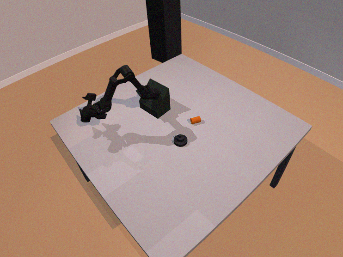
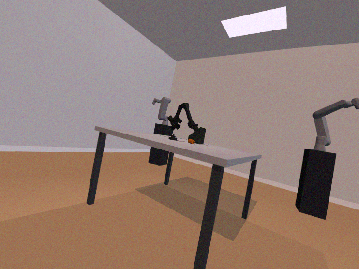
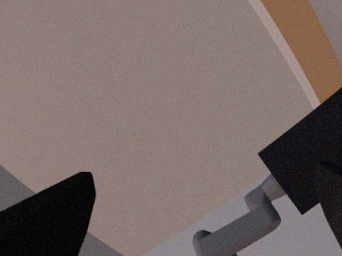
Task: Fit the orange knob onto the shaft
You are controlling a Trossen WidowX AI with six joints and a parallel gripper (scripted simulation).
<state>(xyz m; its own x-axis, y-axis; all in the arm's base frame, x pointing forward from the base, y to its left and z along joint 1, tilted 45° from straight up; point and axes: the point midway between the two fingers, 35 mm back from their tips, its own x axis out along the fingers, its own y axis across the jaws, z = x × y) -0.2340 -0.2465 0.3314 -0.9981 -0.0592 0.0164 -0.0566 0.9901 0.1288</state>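
The orange knob [image 1: 195,119] [image 2: 191,141] lies on its side on the table [image 1: 229,160] [image 2: 209,149]. The dark round pedestal [image 1: 180,143] [image 2: 172,139] stands near it, with the short dark shaft [image 1: 180,136] upright and bare on top. The shaft's flat side and the knob's hole cannot be made out. My gripper [image 1: 91,115] [image 3: 205,180] is open and empty, far from both knob and pedestal, over the left part of the table in the top view. The wrist view shows both fingers wide apart, with neither knob nor pedestal in it.
The arm's base stands by a dark green block [image 1: 156,104] [image 2: 197,135] behind the pedestal and knob in the top view. Grey arms on black pillars [image 1: 164,28] [image 2: 315,182] stand beyond the table. The table's left edge is close to the gripper in the top view.
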